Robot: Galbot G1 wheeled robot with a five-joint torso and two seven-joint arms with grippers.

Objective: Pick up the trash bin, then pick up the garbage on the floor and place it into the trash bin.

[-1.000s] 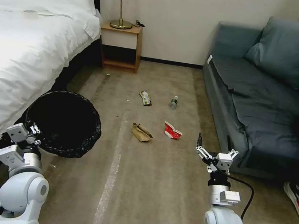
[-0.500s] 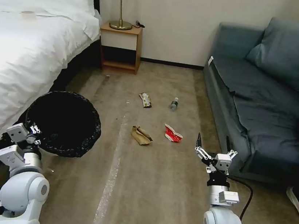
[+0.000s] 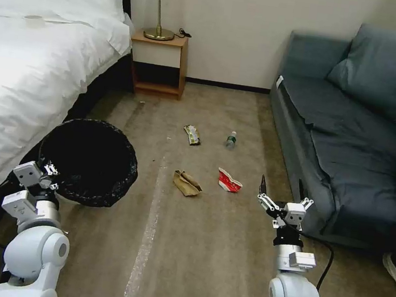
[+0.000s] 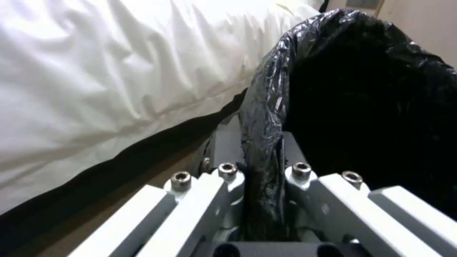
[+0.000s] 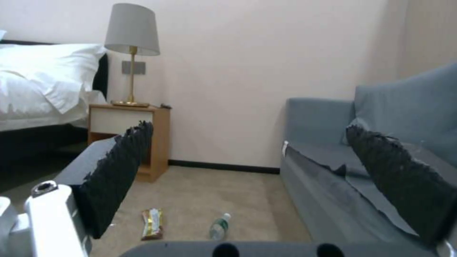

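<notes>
Trash bin (image 3: pixel 88 161), lined with a crinkled black bag, sits in the head view at about 9 o'clock from the middle of the floor (image 3: pixel 195 245), close beside the white bed (image 3: pixel 28 72); the left gripper (image 3: pixel 48 171) is at the bin's near rim, around 7 o'clock of its opening. Out on the carpet the garbage lies scattered: a crumpled brown paper bag (image 3: pixel 186 183) near the centre, a crushed red-and-white carton (image 3: pixel 228 181) just at its 3 o'clock, a flat snack wrapper (image 3: pixel 192 134) at 12 o'clock of the paper bag, and a small clear bottle (image 3: pixel 231 139) at 3 o'clock of the wrapper. The right gripper (image 3: pixel 283 197) hovers at roughly 4 o'clock of the carton, apart from it, fingers spread wide and empty, beside the grey-blue sofa (image 3: pixel 350 134). A wooden nightstand (image 3: pixel 159 63) with a lamp (image 3: pixel 160 2) stands against the far wall at 12 o'clock. From the left wrist view, the left gripper (image 4: pixel 261 171) is clamped narrowly on the bag-covered rim of the trash bin (image 4: pixel 362 107), with the bed (image 4: pixel 119 60) alongside. From the right wrist view, the right gripper (image 5: pixel 247 171) stands wide open with nothing between its dark fingers (image 5: pixel 119 167); beyond them lie the snack wrapper (image 5: pixel 152 223) and the bottle (image 5: pixel 219 225) on the floor (image 5: pixel 214 192), with the nightstand (image 5: pixel 131 125), lamp (image 5: pixel 132 30) and sofa (image 5: pixel 362 142) behind.
</notes>
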